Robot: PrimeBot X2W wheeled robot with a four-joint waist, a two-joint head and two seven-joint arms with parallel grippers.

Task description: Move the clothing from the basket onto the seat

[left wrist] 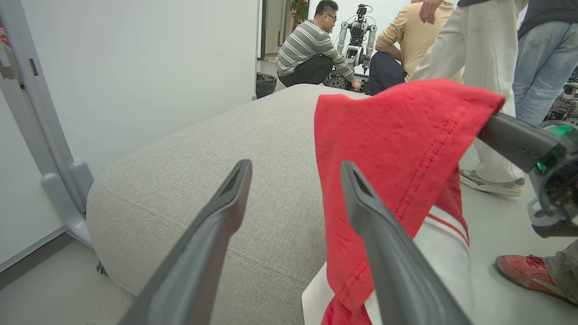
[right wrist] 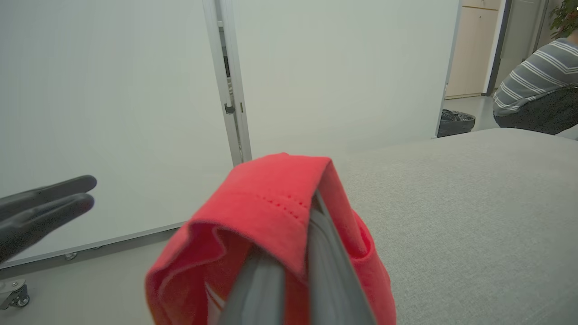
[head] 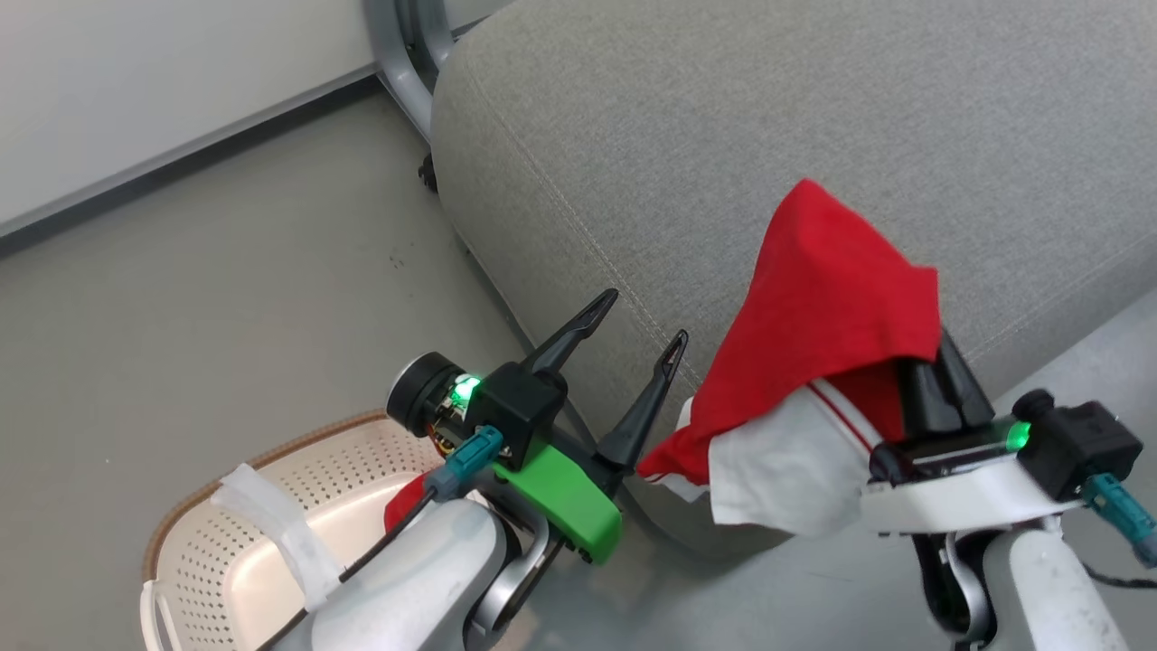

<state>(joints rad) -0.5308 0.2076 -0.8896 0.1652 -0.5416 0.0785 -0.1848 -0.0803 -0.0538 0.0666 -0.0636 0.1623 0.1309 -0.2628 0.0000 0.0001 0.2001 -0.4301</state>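
Open room above seat (head: 813, 108) top; front edge blocks low path (left claw (head: 648, 315) beside it, clothing (head: 813, 289) hanging right).

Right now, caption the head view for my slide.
Right gripper holds a soft red-and-white garment by the grey woven-fabric seat; left gripper open alongside, cream perforated plastic basket lower left.

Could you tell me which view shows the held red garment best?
Head view: most of the garment, red with white hem. Left wrist view crops its bottom; right wrist view shows a fold over the right claw.
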